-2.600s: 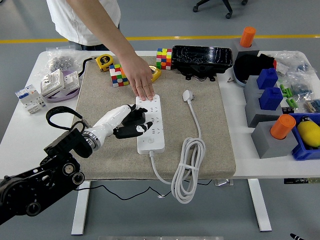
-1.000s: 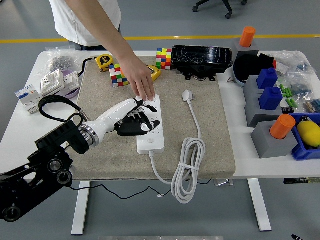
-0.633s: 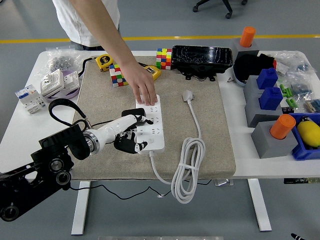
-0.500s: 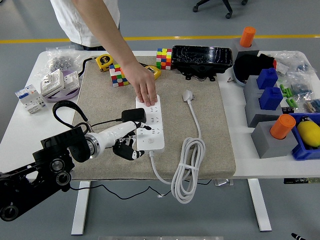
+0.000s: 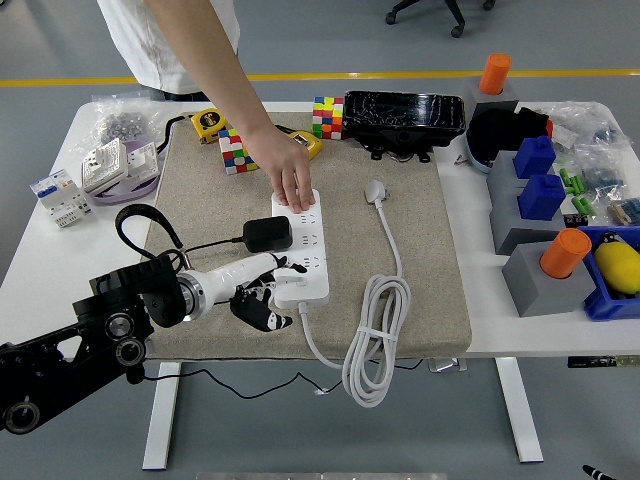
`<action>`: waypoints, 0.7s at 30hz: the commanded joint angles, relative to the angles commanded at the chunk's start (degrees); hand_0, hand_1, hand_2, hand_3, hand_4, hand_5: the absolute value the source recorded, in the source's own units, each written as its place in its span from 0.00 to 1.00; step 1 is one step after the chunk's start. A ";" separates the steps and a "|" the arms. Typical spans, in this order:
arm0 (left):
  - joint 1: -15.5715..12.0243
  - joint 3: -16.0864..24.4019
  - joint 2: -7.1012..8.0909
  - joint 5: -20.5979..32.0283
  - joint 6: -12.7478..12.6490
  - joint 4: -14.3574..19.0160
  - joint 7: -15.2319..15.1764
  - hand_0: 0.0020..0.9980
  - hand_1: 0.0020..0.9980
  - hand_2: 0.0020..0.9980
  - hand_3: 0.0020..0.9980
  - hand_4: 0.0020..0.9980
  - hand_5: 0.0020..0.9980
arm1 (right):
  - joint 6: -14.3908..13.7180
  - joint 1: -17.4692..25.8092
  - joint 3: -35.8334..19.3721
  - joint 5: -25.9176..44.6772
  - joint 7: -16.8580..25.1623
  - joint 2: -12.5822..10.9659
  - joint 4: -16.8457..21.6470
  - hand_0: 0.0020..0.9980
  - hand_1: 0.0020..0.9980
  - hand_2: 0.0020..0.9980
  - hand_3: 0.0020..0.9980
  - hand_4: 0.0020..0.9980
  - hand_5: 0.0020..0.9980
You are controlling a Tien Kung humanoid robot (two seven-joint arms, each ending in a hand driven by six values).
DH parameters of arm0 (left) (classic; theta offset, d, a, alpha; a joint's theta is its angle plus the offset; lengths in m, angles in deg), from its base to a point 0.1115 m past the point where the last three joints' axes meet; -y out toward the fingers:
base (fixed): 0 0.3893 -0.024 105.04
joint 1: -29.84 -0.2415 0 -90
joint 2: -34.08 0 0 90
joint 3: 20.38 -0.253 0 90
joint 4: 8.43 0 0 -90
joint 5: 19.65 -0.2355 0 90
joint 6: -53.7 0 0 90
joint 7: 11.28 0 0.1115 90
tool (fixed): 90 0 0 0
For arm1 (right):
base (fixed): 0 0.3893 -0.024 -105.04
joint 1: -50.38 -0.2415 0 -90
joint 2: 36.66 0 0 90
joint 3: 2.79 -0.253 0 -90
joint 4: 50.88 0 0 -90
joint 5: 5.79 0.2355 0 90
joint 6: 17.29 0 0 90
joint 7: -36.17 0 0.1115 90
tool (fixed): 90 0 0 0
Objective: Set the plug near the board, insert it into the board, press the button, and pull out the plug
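Note:
A white power strip point(image 5: 305, 250) lies on a beige mat point(image 5: 400, 270). A black plug point(image 5: 268, 235) sits in a socket on the strip's left side, its black cable point(image 5: 205, 245) trailing left. My left hand point(image 5: 272, 292) is at the strip's near left corner, below the plug. It holds nothing: its white thumb point(image 5: 270, 264) lies against the strip's edge and its other fingers hang loosely. A person's hand point(image 5: 290, 180) presses down on the strip's far end. My right arm is out of view.
The strip's own white plug point(image 5: 375, 190) and coiled cord point(image 5: 376, 335) lie to its right. Colour cubes point(image 5: 238, 150), a yellow tape measure point(image 5: 208, 122) and a black box point(image 5: 405, 118) sit at the back. Grey and blue blocks point(image 5: 535, 200) crowd the right side.
My left hand let go of the black plug, which now stands in the strip. The hand slid down toward the strip's near end. The person's hand stayed on the far end.

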 joint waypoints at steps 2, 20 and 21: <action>0.39 -0.32 -0.32 0.06 0.17 -0.54 0.24 0.07 0.04 0.14 0.93 0.72 0.00 | 0.00 -0.07 0.08 0.02 -0.01 -0.06 -0.01 0.68 0.68 0.69 0.60 0.93 0.52; 0.57 -0.95 -0.91 1.26 0.70 -3.49 0.91 0.08 0.05 0.14 0.91 0.73 0.00 | -0.04 0.14 0.05 -0.13 0.00 -0.12 0.22 0.68 0.68 0.69 0.59 0.93 0.52; 0.59 -1.00 -0.94 1.25 0.72 -3.68 0.99 0.08 0.05 0.14 0.91 0.73 0.00 | -0.04 0.13 0.03 -0.13 0.00 -0.12 0.22 0.68 0.68 0.69 0.59 0.93 0.52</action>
